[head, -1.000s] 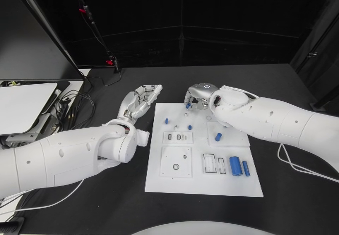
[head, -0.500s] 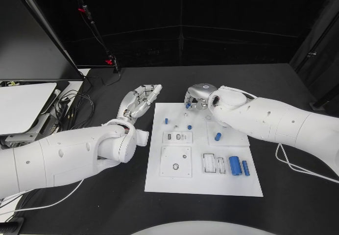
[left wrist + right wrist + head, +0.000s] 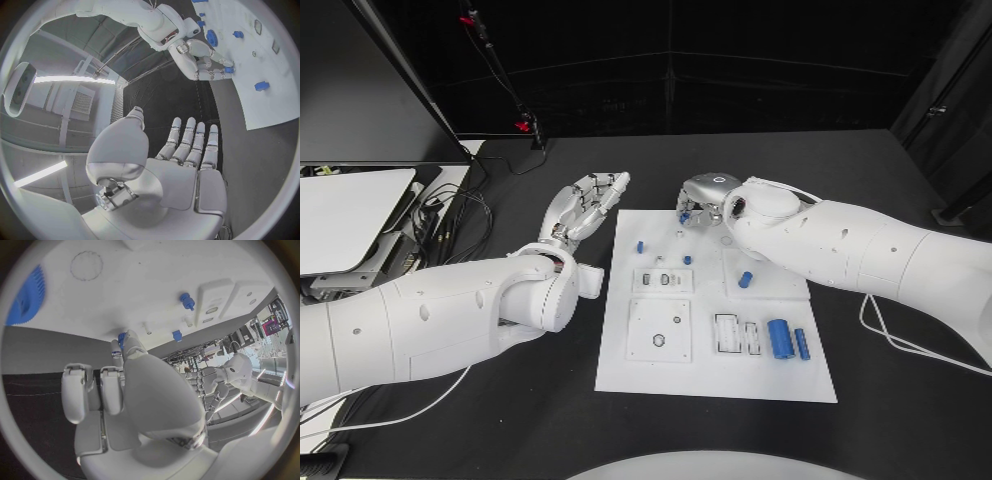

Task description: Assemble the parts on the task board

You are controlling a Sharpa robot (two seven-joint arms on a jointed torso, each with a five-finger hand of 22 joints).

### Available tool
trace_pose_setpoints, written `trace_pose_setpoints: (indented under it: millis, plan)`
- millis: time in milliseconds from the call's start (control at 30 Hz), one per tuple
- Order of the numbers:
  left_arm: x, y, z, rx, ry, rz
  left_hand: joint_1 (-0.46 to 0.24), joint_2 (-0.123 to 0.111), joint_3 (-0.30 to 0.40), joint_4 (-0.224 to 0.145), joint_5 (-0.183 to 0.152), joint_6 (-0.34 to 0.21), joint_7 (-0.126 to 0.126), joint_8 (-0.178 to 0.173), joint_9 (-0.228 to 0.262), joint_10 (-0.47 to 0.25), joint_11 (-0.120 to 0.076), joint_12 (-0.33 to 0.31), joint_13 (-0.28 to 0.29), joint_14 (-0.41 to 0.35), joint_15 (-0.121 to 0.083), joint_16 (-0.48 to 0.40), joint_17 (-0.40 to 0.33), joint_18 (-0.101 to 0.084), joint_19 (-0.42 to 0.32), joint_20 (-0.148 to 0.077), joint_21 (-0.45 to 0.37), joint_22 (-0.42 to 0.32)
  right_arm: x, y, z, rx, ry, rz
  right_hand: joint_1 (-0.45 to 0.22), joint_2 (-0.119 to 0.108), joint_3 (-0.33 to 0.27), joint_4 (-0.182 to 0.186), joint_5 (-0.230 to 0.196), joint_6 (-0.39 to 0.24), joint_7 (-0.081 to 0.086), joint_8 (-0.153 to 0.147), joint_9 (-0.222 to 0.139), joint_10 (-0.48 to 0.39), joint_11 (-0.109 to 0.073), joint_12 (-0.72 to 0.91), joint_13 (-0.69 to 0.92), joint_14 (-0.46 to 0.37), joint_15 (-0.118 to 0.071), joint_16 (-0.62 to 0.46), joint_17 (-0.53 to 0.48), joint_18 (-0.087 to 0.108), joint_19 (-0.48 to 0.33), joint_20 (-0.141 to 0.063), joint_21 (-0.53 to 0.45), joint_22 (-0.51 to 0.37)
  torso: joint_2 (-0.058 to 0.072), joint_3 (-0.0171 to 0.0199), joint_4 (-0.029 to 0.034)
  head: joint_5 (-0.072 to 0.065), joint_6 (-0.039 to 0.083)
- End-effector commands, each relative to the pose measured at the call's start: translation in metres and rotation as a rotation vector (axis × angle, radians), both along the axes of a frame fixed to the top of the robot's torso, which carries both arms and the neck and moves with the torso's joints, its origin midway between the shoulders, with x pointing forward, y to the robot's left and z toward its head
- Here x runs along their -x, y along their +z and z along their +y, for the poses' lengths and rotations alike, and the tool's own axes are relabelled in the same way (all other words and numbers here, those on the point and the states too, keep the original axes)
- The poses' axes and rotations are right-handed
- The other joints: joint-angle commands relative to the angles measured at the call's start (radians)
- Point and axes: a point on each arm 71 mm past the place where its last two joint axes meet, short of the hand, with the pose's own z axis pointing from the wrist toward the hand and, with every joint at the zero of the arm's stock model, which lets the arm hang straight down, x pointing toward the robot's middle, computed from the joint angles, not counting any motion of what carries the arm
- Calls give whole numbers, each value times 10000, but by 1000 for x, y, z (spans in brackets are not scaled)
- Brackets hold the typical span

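Resting flat on the black surface (image 3: pixel 877 390), the white rectangular task board (image 3: pixel 718 375) lies between the two white arms. To its left, beside the far corner, the left hand (image 3: pixel 589 205) hovers with its silver fingers stretched out straight and slightly apart, holding nothing; the left wrist view shows the same flat, spread palm (image 3: pixel 181 170) above bare black tabletop just off the board's edge.

On the board, a small blue peg (image 3: pixel 640 246) stands near the left edge, one more small blue piece sits by the recessed slots in the middle, and a short blue cylinder (image 3: pixel 746 279) lies a little to the right of them. Nearer the robot, a thick blue cylinder (image 3: pixel 780 338) and a slim blue rod (image 3: pixel 802 343) lie side by side to the right of a rectangular slot.

At the board's far edge, the right hand (image 3: pixel 704 198) is bent down over the board with its fingers curled in, and a small blue part (image 3: pixel 684 214) shows at its fingertips. The right wrist view shows that blue piece (image 3: pixel 124 338) pinched at the tips of the fingers, just above the white plate. A blue toothed gear (image 3: pixel 25 297) lies on the board well apart from it.
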Motion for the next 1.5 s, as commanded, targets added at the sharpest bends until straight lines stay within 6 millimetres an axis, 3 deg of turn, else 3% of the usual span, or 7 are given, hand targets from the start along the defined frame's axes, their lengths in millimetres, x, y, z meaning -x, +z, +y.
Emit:
trace_pose_setpoints:
  millis: [33,567,900,1167,1233,1333,1500]
  plan:
    - [7,21,-1,653,-393,-2871,3,94,-1,-36,36,87,1385,-39,0,13,54,2,-3,-22,71,8,4,135,2,70,54,8,0,-4,0,317,-46,361,-232,-162,-114,41,-16,-613,-122,-384,-39,-543,120,-31,-5,689,166,-66,607,4,222,124,-79,1393,1,3,4,-2,-4]
    - [7,20,0,652,-398,-2815,15,114,-4,-38,47,88,1390,-43,-1,16,60,2,-4,-20,78,9,4,131,-3,74,56,8,6,11,-8,-2146,-420,-990,-1632,-941,-309,34,-15,-5008,-764,-1048,-160,-2428,525,72,56,416,386,-452,-629,230,-328,485,-529,513,-1,7,-1,15,7]
    - [8,20,0,695,-448,-2787,50,140,-12,-44,75,93,1399,-48,-1,26,74,5,-4,-14,96,12,4,123,-2,84,68,12,31,34,-54,-7258,-1305,-492,-2528,-1185,-103,-23,221,-5098,-308,-998,-124,-1593,458,772,161,399,425,-537,-816,310,-498,523,-759,157,-19,-27,15,-145,86]
    - [7,20,2,668,-403,-2782,66,144,-18,-46,84,99,1402,-49,0,33,78,8,-3,-9,101,14,4,121,7,88,80,17,52,45,-98,-8075,-1749,1037,-3147,-1076,-126,-56,372,-5743,-545,-1026,-153,-393,-84,2722,1211,-550,26,-1313,-2693,543,-1650,168,-1571,-835,-33,-12,-44,-180,118]
    - [7,20,1,689,-435,-2770,80,148,-24,-47,92,107,1404,-48,1,43,83,11,-2,-1,107,17,5,119,10,91,88,20,57,45,-107,-7869,-1664,1343,-3209,-1096,-197,-94,423,-6309,-483,-1052,-197,-443,-291,4671,2650,-658,-113,-1037,-2185,580,-2017,-6,-1681,-911,-20,-8,-32,-215,137]
    - [7,20,1,707,-467,-2765,98,155,-32,-47,100,116,1407,-48,2,56,88,16,-1,10,115,21,5,116,8,96,91,21,62,44,-121,-7230,-1551,1682,-3455,-652,-248,-199,628,-7062,-588,-1147,-260,238,-422,13708,12225,723,-21,400,2123,687,-3289,39,-2039,-1265,-23,-2,-38,-251,152]
    - [7,20,0,728,-503,-2762,128,175,-52,-44,115,143,1410,-45,4,93,100,28,0,37,132,28,5,110,11,108,107,25,64,44,-134,-6402,-1487,1523,-3698,-674,-534,-67,1148,-6031,-611,-942,-134,4058,-254,15093,15115,1041,131,440,2635,571,-2762,168,-1625,-476,-22,-12,-26,-431,172]
